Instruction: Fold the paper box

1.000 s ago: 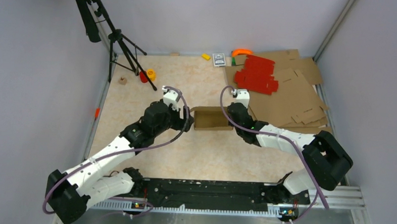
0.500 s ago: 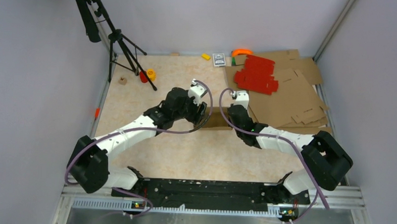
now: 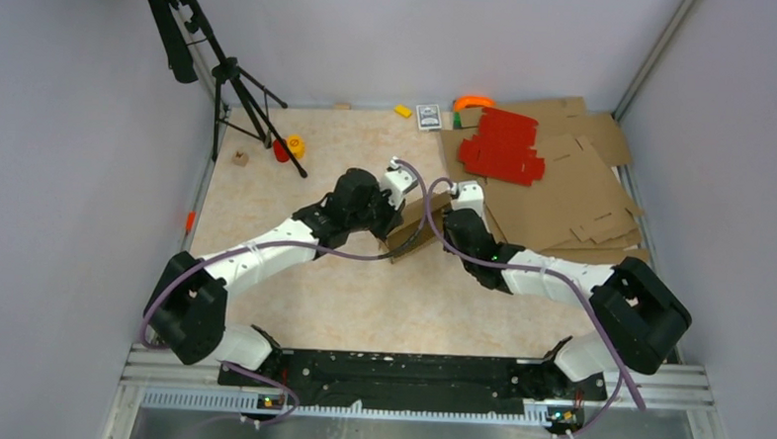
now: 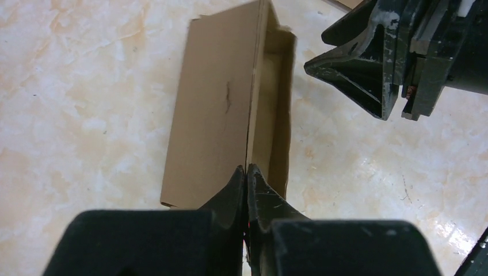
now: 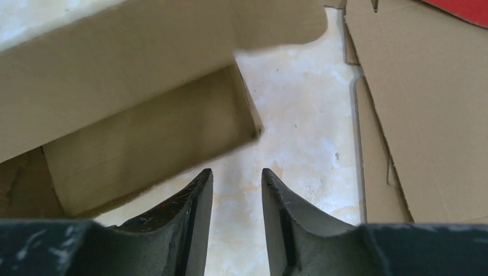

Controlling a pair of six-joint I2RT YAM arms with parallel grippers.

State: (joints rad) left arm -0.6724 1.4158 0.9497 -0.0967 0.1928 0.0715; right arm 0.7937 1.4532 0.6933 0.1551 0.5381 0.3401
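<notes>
The left gripper (image 4: 247, 175) was pinched fully together on the top edge of one raised wall of the paper box (image 4: 221, 109), its two black fingers meeting on the cardboard with no gap showing. The right gripper (image 5: 236, 175) stood partly apart with only bare tabletop between its fingers, holding nothing. The box's open end lay just beyond and to the left of its tips. In the left wrist view that gripper hung near the box's far corner, apart from it.

The box sat near the middle of the beige marbled table (image 3: 298, 166), between the two arms. It was angled diagonally in the top view, one long wall up and the inside open. At the far right lay flat brown cardboard sheets (image 3: 574, 188), with red cardboard sheets (image 3: 502, 145) on top. A black tripod (image 3: 234, 84) stood at the far left.
</notes>
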